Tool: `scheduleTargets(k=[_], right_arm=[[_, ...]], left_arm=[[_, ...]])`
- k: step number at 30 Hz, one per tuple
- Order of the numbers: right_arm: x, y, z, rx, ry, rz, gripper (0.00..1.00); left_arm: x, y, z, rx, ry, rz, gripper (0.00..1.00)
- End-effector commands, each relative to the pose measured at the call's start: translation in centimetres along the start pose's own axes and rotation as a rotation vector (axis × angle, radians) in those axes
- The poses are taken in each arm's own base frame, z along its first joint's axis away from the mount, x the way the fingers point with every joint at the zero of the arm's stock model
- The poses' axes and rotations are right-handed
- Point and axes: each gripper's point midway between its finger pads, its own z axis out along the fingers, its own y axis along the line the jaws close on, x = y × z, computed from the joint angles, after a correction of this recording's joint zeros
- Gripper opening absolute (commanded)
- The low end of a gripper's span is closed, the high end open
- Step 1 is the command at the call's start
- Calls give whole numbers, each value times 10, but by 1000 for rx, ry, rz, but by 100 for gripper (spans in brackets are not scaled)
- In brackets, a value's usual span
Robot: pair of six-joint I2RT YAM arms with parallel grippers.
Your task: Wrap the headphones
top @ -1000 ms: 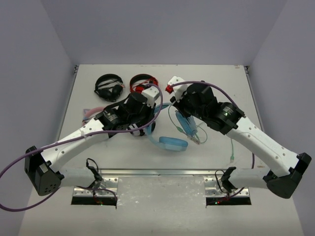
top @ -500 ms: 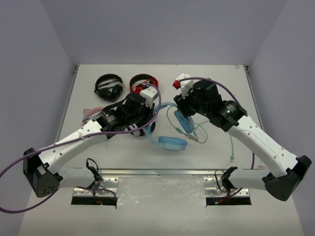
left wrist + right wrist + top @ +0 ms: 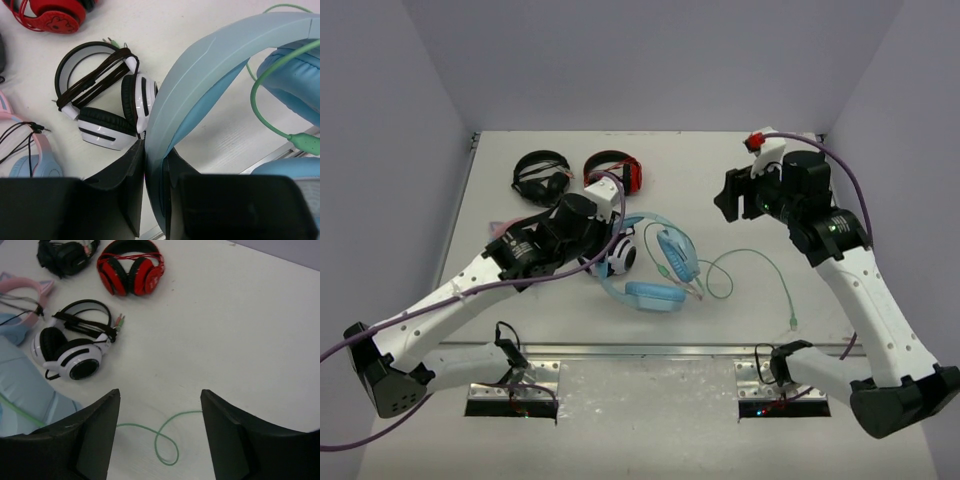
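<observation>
The light-blue headphones hang above the table's middle, cups toward the front. My left gripper is shut on the headband, which passes between its jaws in the left wrist view. The thin pale green cable curls right of the cups in a loose loop and ends in a plug near the front edge. It also shows in the right wrist view. My right gripper is open and empty, raised above the table to the back right of the headphones, with the cable loop below its jaws.
White-and-black headphones lie on the table below the raised headband. Red headphones and black headphones sit at the back. A pink cat-ear pair lies at the left, partly under my left arm.
My right arm has pulled up and back to the right, away from the headphones, leaving the cable on the table. My left gripper has drawn the headphones slightly left.
</observation>
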Motion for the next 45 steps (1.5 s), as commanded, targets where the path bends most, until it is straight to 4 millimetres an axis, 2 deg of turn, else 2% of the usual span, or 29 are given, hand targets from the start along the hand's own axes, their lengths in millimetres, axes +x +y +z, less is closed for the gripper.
scheduleTargets(k=[1,2,3,4,5,6,7,8,9,10,12,13,14,16,19,20,22,23,26,27,32,38,42,43,45], right_arm=[[21,45,5,-273,6,-32,69],[24,57,3,-349,-8,-45,76],[22,70,-1,-428,-36,-58,78],[34,73,-1,-446,-27,-54,78],[38,74,-1,-451,-30,-56,78],[39,71,3,-434,-43,-58,78],[50,70,6,-433,-25,-58,78],[56,69,9,-430,-13,-54,77],[56,67,12,-421,-20,-54,75],[67,63,18,-391,-4,-36,74],[66,59,24,-366,-46,-35,73],[76,60,27,-377,-38,-21,73],[69,63,28,-395,-88,-32,73],[71,64,33,-400,-110,-24,73],[67,53,44,-336,-133,-26,71],[58,46,48,-296,-165,-37,70],[58,43,56,-290,-151,-48,64],[60,47,58,-311,-139,-43,49],[67,58,66,-376,-127,-16,29],[78,63,67,-407,-108,16,28],[86,84,68,-508,-139,70,30],[77,119,69,-605,-188,86,27],[71,146,73,-652,-230,101,20],[63,150,75,-665,-272,104,20],[59,159,74,-710,-281,137,24]], left_arm=[[-52,-1,-28,-11,-163,-145,1],[-64,6,-35,-50,-194,-170,0],[-69,8,-39,-65,-204,-204,0],[-69,11,-43,-86,-194,-219,1],[-82,12,-51,-95,-221,-249,0],[-81,13,-54,-102,-206,-255,0],[-84,15,-57,-111,-204,-268,0],[-94,15,-64,-115,-224,-298,0],[-94,16,-67,-121,-215,-305,0],[-97,16,-70,-124,-223,-318,0],[-105,17,-80,-123,-248,-352,0],[-107,18,-83,-123,-255,-364,0],[-112,17,-88,-118,-268,-382,0],[-117,15,-94,-99,-283,-401,0],[-126,12,-104,-70,-305,-430,0],[-128,10,-106,-57,-310,-440,1],[-134,10,-115,-46,-334,-461,0],[-137,9,-119,-34,-348,-472,0],[-149,9,-131,-9,-411,-526,0],[-151,9,-134,1,-426,-541,0],[-170,7,-153,66,-526,-633,0],[-195,8,-170,114,-645,-724,0],[-211,8,-183,160,-714,-810,0],[-216,9,-187,168,-735,-828,0],[-222,11,-192,174,-761,-854,0]])
